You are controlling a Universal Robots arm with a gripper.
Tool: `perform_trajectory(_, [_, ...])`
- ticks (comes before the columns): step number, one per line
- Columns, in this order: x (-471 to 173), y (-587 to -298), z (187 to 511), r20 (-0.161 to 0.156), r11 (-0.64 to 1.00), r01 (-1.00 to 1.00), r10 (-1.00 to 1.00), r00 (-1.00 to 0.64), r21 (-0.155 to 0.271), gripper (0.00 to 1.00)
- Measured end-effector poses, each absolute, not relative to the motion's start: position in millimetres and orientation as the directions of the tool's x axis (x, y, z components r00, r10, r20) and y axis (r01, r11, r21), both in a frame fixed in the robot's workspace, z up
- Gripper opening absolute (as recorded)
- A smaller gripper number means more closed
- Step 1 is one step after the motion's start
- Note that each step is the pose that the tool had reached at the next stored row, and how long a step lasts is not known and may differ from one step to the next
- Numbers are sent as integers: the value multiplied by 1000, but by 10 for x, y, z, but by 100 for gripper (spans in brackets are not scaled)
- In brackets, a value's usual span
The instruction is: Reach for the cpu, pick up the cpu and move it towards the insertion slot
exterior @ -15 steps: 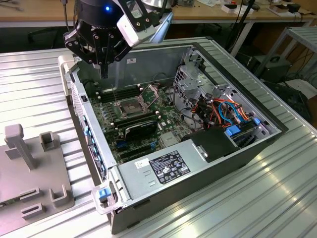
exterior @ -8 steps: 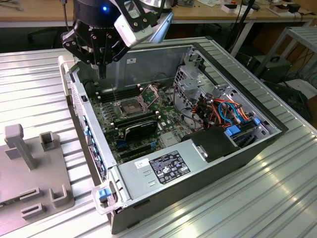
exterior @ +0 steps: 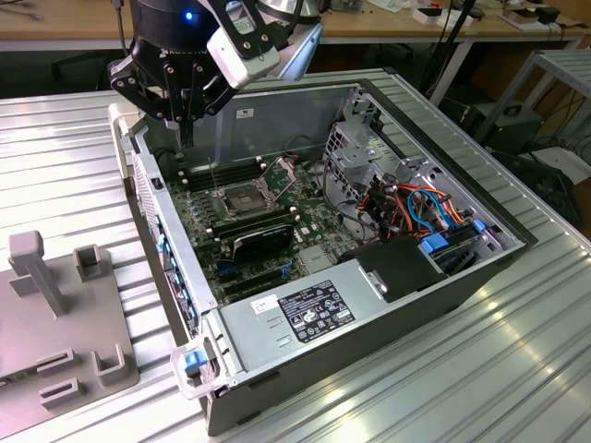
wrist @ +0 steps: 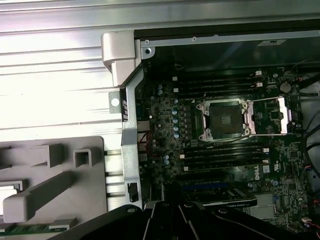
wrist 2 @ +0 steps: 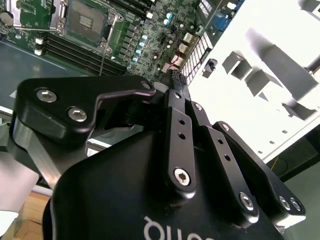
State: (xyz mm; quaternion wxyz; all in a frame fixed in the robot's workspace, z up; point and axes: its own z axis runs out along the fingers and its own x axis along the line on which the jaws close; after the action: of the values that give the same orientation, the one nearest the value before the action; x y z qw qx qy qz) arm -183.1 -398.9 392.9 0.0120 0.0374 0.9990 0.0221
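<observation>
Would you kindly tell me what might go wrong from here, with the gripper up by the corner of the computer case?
1. The gripper hangs close to the computer case's side wall. A descent or sideways move here might clip that rim.
2. The insertion slot lies open, with its hinged frame standing up beside it. An approach from that side could snag the frame.
3. Memory slots sit tight against the insertion slot, so a misaligned descent may land on them instead.

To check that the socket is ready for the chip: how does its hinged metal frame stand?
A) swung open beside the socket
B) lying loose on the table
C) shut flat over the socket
A: in the first wrist view the hinged frame lies swung open beside the insertion slot, whose dark centre is uncovered.
</observation>
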Motion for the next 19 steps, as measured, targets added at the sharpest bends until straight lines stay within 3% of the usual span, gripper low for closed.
perform_trajectory(19, [-1934, -3988, 3928, -22, 996, 74, 75, -997, 45, 11])
